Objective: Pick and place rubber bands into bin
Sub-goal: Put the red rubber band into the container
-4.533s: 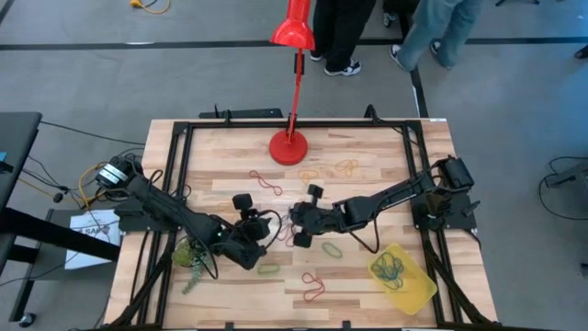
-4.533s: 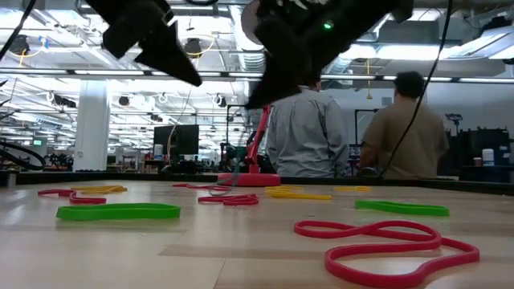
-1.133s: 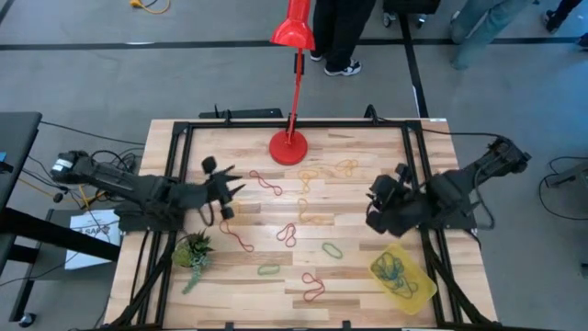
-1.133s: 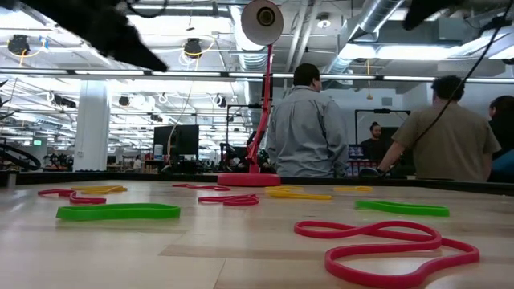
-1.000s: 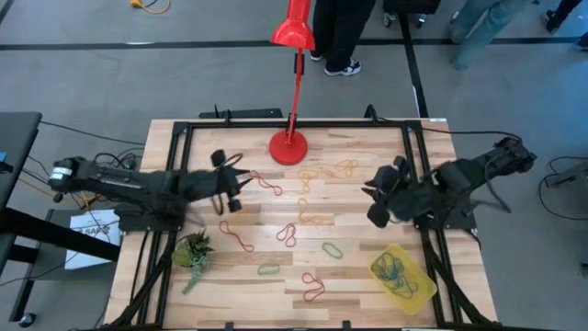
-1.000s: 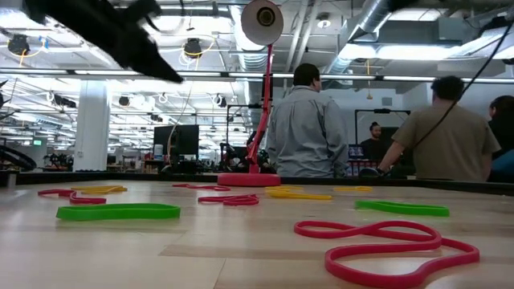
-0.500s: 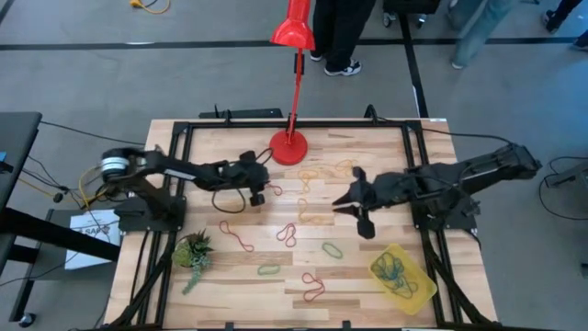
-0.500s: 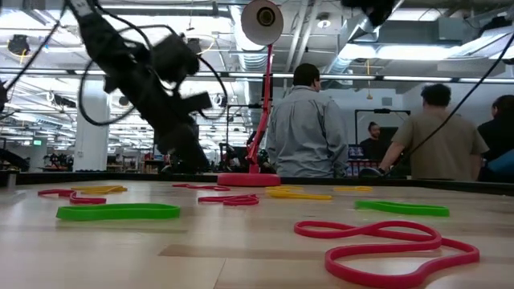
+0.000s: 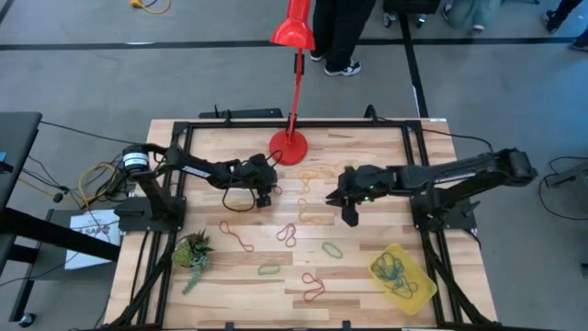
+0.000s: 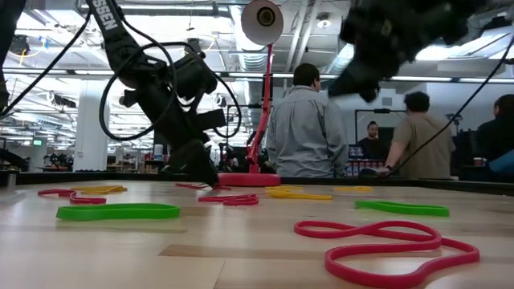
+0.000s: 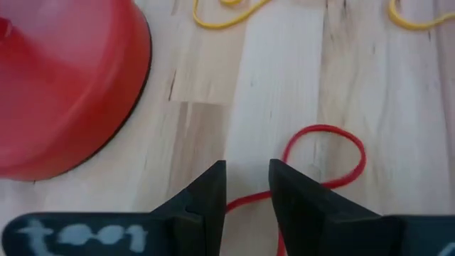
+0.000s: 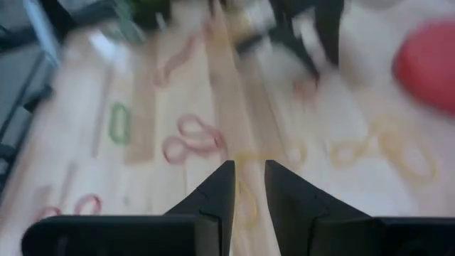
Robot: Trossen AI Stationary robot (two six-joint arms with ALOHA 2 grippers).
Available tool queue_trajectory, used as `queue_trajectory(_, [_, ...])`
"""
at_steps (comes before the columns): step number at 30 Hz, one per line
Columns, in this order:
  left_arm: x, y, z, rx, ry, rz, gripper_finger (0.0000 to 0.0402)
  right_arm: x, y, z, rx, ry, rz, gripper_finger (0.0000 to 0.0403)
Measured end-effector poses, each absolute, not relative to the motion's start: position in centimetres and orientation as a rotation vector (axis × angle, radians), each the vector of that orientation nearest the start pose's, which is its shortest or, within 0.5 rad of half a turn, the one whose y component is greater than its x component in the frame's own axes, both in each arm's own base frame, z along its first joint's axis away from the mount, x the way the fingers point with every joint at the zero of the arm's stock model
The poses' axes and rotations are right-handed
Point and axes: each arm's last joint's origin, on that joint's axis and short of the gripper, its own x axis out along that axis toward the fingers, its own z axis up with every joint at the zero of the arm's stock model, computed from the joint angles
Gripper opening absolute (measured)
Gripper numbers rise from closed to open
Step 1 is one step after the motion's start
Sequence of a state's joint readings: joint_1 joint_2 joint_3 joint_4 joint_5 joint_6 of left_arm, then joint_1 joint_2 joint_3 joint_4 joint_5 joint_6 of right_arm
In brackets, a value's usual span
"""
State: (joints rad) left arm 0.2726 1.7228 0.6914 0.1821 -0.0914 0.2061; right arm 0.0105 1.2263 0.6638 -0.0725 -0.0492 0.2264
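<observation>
Rubber bands (image 9: pixel 288 233) thin floppy red, yellow, green loops, yellow translucent bin (image 9: pixel 421 291)

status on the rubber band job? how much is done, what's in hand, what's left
Done: a tangle of bands lies in the yellow bin. In hand: nothing yet. The left gripper is down at a red band beside the lamp base, jaws open astride it; the right gripper hangs over the yellow bands, empty. Left: about a dozen loose bands, red, yellow and green, across the table.
</observation>
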Motion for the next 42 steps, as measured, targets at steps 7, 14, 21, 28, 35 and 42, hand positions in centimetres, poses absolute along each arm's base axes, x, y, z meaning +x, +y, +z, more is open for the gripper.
queue_trajectory(7, [28.4,8.1,13.5,0.102,0.845,0.256,0.01,26.8,0.1,16.3,0.232,0.82,-0.044,0.0072])
queue_trajectory(14, [27.6,7.8,15.2,0.09,0.834,0.23,0.01,29.1,-0.6,15.7,0.091,0.703,-0.034,0.0072])
queue_trajectory(21, [27.8,7.7,12.9,0.056,0.904,0.193,0.01,31.0,-1.9,16.0,0.106,0.49,-0.086,0.0072])
queue_trajectory(28, [28.3,8.0,11.4,0.074,0.925,0.231,0.01,31.6,-2.1,13.2,0.256,0.553,-0.134,0.0072])
queue_trajectory(35, [28.4,7.5,11.3,0.05,0.925,0.205,0.0022,33.1,-1.7,11.9,0.235,0.521,-0.108,0.0072])
queue_trajectory(42, [29.7,5.7,11.9,-0.022,0.787,0.186,0.0002,35.8,-1.7,11.3,0.21,0.501,-0.097,0.0072])
